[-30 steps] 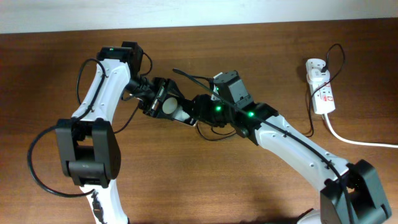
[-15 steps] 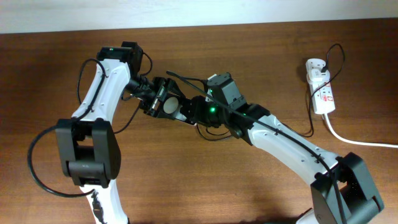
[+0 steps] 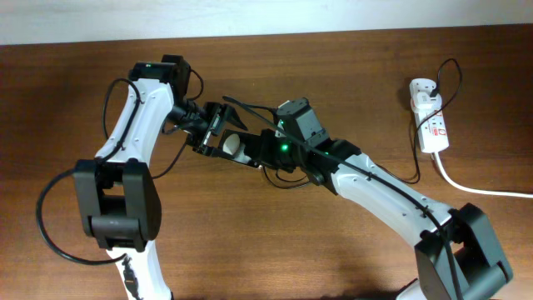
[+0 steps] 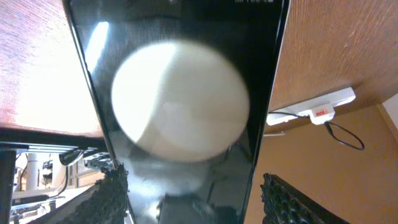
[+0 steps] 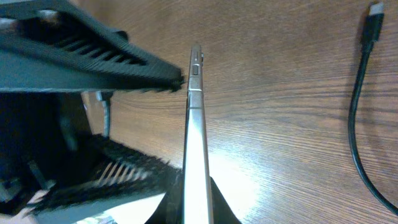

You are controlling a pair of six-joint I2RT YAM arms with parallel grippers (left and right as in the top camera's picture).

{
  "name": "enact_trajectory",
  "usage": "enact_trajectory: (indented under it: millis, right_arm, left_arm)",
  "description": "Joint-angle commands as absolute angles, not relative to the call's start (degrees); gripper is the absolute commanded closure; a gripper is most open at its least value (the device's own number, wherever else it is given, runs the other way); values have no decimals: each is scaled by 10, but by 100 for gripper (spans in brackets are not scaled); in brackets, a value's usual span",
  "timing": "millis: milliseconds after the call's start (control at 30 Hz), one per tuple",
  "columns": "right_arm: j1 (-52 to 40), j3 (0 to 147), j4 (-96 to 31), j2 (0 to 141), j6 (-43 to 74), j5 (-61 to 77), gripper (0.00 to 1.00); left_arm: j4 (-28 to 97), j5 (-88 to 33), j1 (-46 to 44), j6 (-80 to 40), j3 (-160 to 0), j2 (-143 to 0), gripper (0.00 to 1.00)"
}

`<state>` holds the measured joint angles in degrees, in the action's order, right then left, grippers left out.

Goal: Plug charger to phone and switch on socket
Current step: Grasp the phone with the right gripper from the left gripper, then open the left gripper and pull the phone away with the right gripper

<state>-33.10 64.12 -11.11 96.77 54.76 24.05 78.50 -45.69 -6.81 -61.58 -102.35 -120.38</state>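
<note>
The phone (image 4: 180, 106) is being held tipped up on its edge over the table (image 3: 275, 242), left of the middle, between the two arms. It is being pinched across its width by the left gripper (image 4: 193, 180), whose ribbed fingers (image 4: 115, 193) are being pressed against its two long sides in the left wrist view. The right gripper (image 3: 254, 150) is being closed on the phone from its right. Its jaws are almost pressed together. The charger (image 5: 353, 112) is lying loose on the wood, its plug (image 5: 375, 9) apart from the phone and not being gripped by anything. The socket (image 3: 433, 125) is sitting at the far right with its adapter (image 3: 423, 90) plugged in. The step in hand is judged to be the handing of the phone from the left gripper to the right. For this to be done well, the phone is best gripped firmly on its sides, with the port end left free of fingers and turned toward the cable, since the glossy casing is likely to slip. The plug is then to be taken close behind its tip, so that it is not bent on entry.
</note>
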Motion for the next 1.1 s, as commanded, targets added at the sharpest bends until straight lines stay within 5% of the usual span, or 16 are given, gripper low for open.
enact_trajectory:
  millis: [0,200,433,533,833,1067]
  right_arm:
    - [-335,647,-104,970,537,236,96]
    - [-333,647,-105,970,529,251,96]
    - [-252,647,-154,968,469,345,96]
    - [-206,647,-207,941,402,374,96]
    - [-85,647,-352,790,314,380,96]
    - [-77,620,-380,653,307,368,96]
  left_arm:
    - [788,-472,-71,-621,-1037,-1183,87]
    - [787,-472,-71,-608,-1037,-1183,57]
    - [770,-504,-71,-432,-1037,-1183,26]
    - [724,-578,-71,-334,-1037,-1183,0]
    - [675,-542,-73,-296,-1037,-1183,1]
    - [660,-482,-72,-296,-1037,-1183,1]
